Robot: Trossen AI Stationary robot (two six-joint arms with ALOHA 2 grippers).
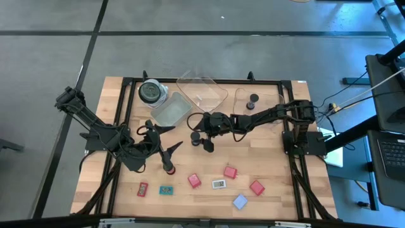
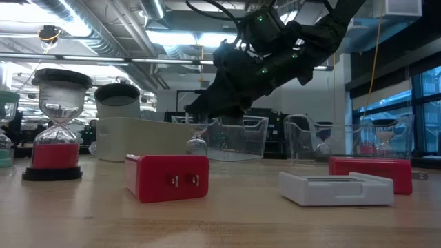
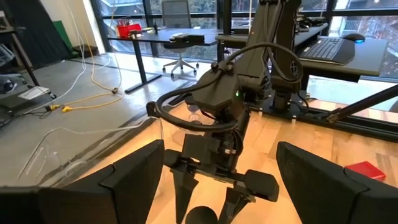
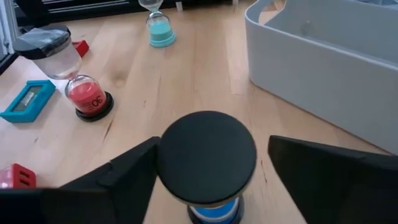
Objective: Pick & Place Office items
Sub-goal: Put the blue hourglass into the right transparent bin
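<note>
A sand timer with a black round top (image 4: 206,155) and blue sand (image 4: 214,214) stands upright on the wooden table. My right gripper (image 4: 208,171) (image 1: 199,134) reaches down over it from the table's right, open, with one finger on each side of the top. My left gripper (image 3: 217,180) (image 1: 166,140) hangs wide open above the table to the left, facing the right arm and holding nothing. A red sand timer (image 4: 87,93) and a teal one (image 4: 160,28) stand farther left. Red blocks (image 1: 194,181), a white piece (image 1: 218,184) and a teal piece (image 1: 166,190) lie near the front edge. My right gripper has one finger (image 4: 134,171) against or just beside the rim of the timer's black top (image 4: 163,155); whether it touches I cannot tell. A gap shows between the other finger (image 4: 311,168) and the top. The timer stands upright on its base.
A grey tray (image 4: 323,68) (image 1: 171,111) lies just beyond the timer, with a clear tray (image 1: 202,92) and a round jar with a dark lid (image 1: 150,92) behind it. A clear container (image 1: 250,101) with a timer inside stands at the back right.
</note>
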